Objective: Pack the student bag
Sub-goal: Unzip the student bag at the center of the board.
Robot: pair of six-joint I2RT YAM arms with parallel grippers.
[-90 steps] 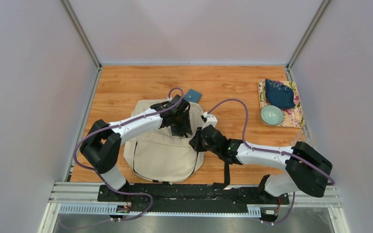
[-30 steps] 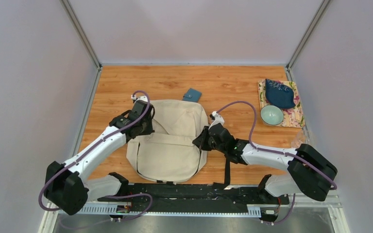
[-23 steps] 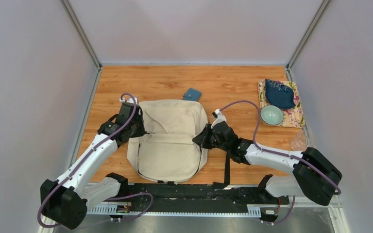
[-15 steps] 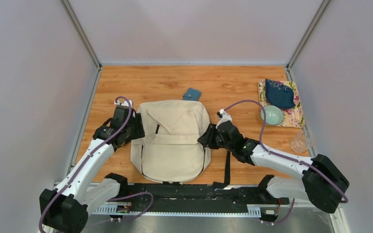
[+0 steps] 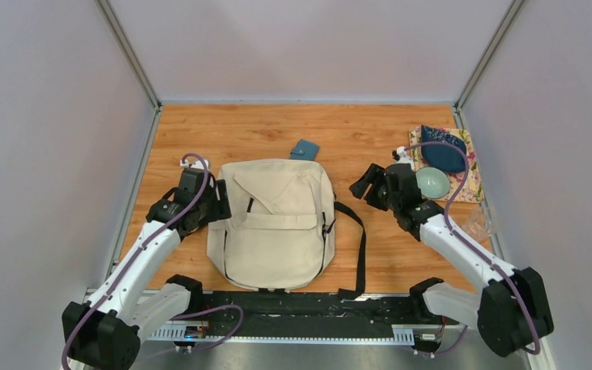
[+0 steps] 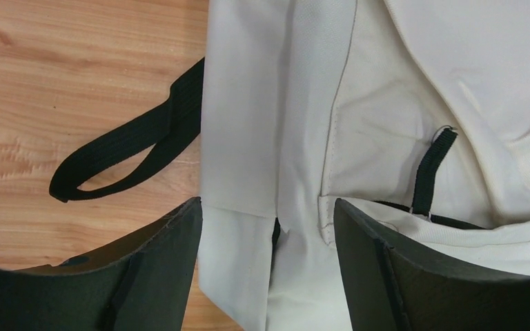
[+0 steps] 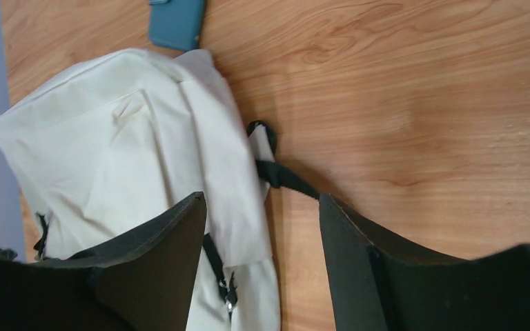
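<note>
Wooden bench point(image 5: 223, 131) planks run under everything, light orange with a clear grain. On the middle of it, nearer the arms than the far wall, the student bag point(image 5: 274, 231) lies flat with its front face up: cream canvas, a pointed flap over the pocket, a black strap point(image 5: 361, 247) looping out onto the wood on its right side.

The left tool point(image 5: 214, 202) sits at the bag's left edge with its jaws spread wide. In the left wrist view the left tool point(image 6: 266, 214) brackets the cream side panel, one finger over bare wood beside a black strap loop and one over the canvas; whether either finger touches the cloth cannot be told.

The right tool point(image 5: 364, 183) hangs to the right of the bag, apart from it, jaws also wide and holding nothing; below it is wood and a stretch of strap.

At the far right lies a floral mat point(image 5: 474, 185), carrying a dark blue cloth point(image 5: 443, 150) and a pale green bowl point(image 5: 432, 183). A small teal wallet point(image 5: 304, 149) lies just beyond the bag's far edge
</note>
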